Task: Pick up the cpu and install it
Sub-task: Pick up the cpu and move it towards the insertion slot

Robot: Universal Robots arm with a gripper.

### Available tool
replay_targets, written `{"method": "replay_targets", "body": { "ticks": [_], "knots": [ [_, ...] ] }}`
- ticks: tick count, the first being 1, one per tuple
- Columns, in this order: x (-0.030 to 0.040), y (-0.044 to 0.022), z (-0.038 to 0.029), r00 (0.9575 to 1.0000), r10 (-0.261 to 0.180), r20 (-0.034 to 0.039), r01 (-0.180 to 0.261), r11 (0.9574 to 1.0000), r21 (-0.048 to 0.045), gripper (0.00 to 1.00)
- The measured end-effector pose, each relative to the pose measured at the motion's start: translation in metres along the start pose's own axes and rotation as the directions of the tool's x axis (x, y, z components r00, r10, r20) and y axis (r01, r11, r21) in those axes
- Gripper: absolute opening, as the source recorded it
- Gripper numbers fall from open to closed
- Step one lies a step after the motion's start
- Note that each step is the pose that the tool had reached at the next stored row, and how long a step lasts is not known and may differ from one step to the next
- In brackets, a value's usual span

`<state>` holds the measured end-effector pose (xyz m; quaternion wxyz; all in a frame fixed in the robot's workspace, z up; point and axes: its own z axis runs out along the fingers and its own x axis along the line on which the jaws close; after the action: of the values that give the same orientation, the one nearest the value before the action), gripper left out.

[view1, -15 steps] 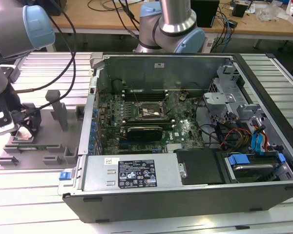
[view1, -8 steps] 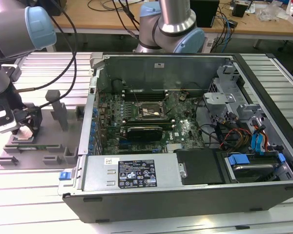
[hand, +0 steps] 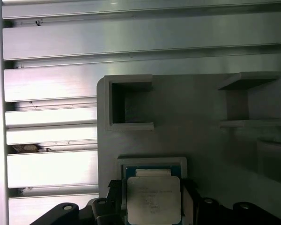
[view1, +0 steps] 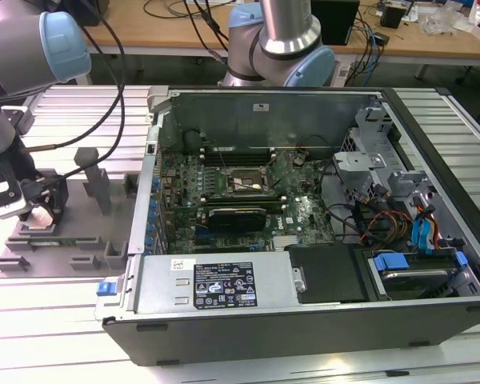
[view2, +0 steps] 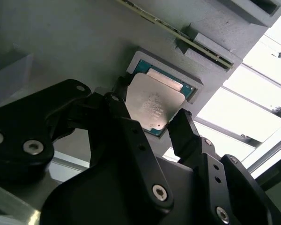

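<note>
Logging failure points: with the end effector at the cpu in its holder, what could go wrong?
The cpu lies in a close-fitting recess of the grey holder; a skewed lift by the end effector might snag its rim. The socket sits behind the case wall, which the carry could clip.

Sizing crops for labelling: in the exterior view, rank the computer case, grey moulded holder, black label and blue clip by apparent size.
1. computer case
2. grey moulded holder
3. black label
4. blue clip
</note>
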<state>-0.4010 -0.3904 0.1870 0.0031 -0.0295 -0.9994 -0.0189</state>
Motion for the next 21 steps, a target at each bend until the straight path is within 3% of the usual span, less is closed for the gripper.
{"method": "replay_targets", "body": {
  "ticks": [3, 4, 7, 12, 14, 18, 20, 21],
  "knots": [
    [0.0000, 0.0000, 0.0000, 1.0000, 0.000, 0.0000, 0.000, 1.0000, 0.0001, 0.61],
    [0.0000, 0.0000, 0.0001, 1.0000, 0.000, 0.0000, 0.000, 1.0000, 0.0001, 0.55],
    [0.0000, 0.0000, -0.0001, 1.0000, 0.000, 0.0001, 0.000, 1.0000, 0.0000, 0.55],
    [0.0001, 0.0005, -0.0125, 1.0000, 0.000, 0.0001, 0.000, 1.0000, 0.0001, 0.55],
    [0.0002, 0.0008, -0.0205, 1.0000, 0.000, 0.0001, 0.000, 1.0000, 0.0001, 0.55],
    [0.0002, 0.0011, -0.0299, 1.0000, 0.000, 0.0001, 0.000, 1.0000, 0.0001, 0.55],
    [0.0003, 0.0016, -0.0423, 1.0000, 0.000, 0.0000, 0.000, 1.0000, 0.0001, 0.55],
    [0.0004, 0.0020, -0.0526, 1.0000, 0.000, 0.0000, 0.000, 1.0000, 0.0001, 0.55]
  ]
}}
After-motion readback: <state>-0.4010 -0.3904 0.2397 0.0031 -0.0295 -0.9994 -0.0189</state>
